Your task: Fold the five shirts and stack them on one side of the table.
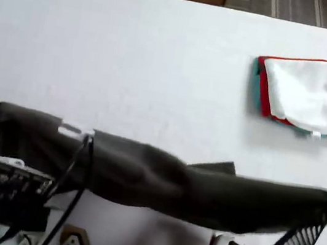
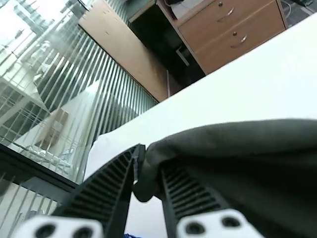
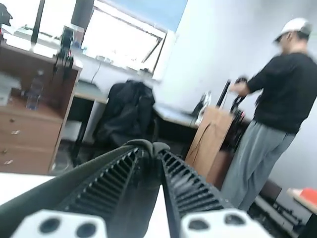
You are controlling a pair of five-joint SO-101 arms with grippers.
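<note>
Three folded in stack point(image 1: 308, 92): white, red, teal. Dark shirt point(image 1: 160, 181) pinched between left gripper point(image 2: 151, 162), right gripper point(image 3: 151, 149); unfolded, likely fourth.

We find wide bare tabletop point(image 1: 129, 61) beside the folded stack point(image 1: 305, 95); well apart from it, toward the near edge, a stretched dark shirt point(image 1: 172, 183) bars passage.

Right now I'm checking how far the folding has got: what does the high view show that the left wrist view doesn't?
High view alone: the folded stack, white over red and teal, at the far right of the white table. Both: a wooden drawer cabinet beyond the table, the dark shirt, clamped by the left gripper, and the table.
</note>
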